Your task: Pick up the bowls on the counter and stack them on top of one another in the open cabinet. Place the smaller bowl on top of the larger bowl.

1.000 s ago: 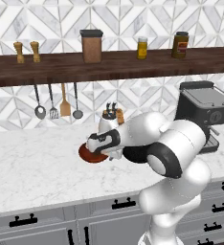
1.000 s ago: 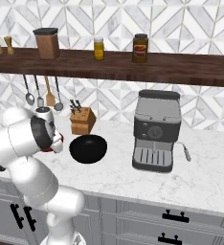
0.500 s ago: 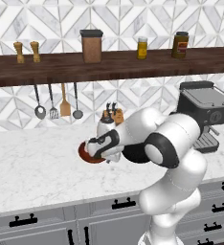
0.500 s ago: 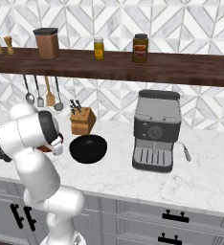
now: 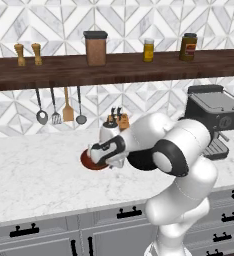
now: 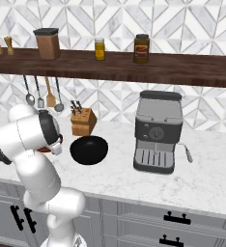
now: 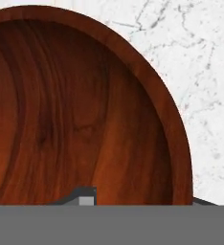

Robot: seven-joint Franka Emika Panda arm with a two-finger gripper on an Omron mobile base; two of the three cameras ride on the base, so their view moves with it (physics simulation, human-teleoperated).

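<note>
Tool [image 5: 95, 159] low over red bowl [image 5: 90, 161] mid-surface [image 5: 34, 175], arm hiding most of it; tips straddle rim, grip unclear; black bowl [image 6: 89, 149] beside it, w/ knife block [image 6: 82, 122] behind.

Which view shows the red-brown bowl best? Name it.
The hand view: the red-brown bowl shows close up with its wood grain and rim. In the left base view part of it shows beside the gripper; in the right, a sliver behind the arm.
</note>
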